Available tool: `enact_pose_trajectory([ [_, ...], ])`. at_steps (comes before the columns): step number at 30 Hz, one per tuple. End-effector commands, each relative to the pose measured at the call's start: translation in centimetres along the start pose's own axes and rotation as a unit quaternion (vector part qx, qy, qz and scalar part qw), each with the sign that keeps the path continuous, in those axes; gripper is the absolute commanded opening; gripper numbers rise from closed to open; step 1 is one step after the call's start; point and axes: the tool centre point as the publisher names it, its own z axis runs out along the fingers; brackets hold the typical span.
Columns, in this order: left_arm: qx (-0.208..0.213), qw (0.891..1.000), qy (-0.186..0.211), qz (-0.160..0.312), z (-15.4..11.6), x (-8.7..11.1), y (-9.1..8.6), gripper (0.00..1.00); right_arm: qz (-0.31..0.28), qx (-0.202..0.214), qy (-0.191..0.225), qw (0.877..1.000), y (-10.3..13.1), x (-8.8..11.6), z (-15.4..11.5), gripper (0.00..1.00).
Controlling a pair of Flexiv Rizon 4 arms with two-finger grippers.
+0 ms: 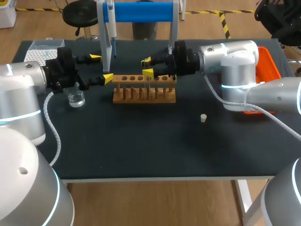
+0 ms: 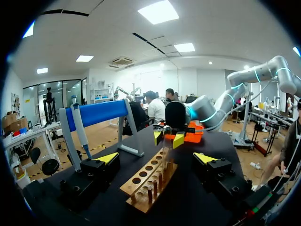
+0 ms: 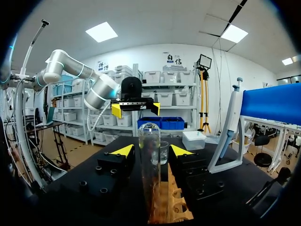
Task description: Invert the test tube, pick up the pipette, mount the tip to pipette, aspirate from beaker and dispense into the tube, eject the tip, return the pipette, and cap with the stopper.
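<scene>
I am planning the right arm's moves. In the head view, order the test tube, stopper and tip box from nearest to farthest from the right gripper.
1. test tube, between the fingers of the right gripper.
2. stopper, toward the front right.
3. tip box, far left corner.

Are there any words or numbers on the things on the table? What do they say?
None that can be read. The wooden rack, test tube, beaker, pipette and stopper show no words or numbers; any marks on the pipette are too small to tell.
</scene>
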Motion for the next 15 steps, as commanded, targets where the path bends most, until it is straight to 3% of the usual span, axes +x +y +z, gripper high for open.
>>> enact_pose_trajectory([
  [1, 0.000, 1.000, -0.002, 0.001, 0.05, 0.09, 0.02, 1.00, 0.001, -0.002, 0.002, 1.000, -0.19, -0.34, 0.07, 0.41],
  [3, 0.000, 1.000, -0.002, 0.001, 0.05, 0.09, 0.02, 1.00, 0.002, -0.003, 0.001, 1.000, -0.19, -0.39, 0.09, 0.34],
  [6, 0.000, 1.000, -0.002, 0.001, 0.05, 0.09, 0.02, 1.00, 0.003, -0.003, -0.001, 1.000, -0.19, -0.44, 0.10, 0.04],
  [7, 0.000, 1.000, -0.002, 0.001, 0.05, 0.09, 0.02, 1.00, 0.003, -0.002, -0.001, 1.000, -0.19, -0.44, 0.11, 0.00],
  [15, 0.000, 1.000, -0.002, 0.001, 0.05, 0.09, 0.02, 1.00, 0.003, -0.003, -0.002, 1.000, -0.12, -0.45, 0.09, 0.00],
])
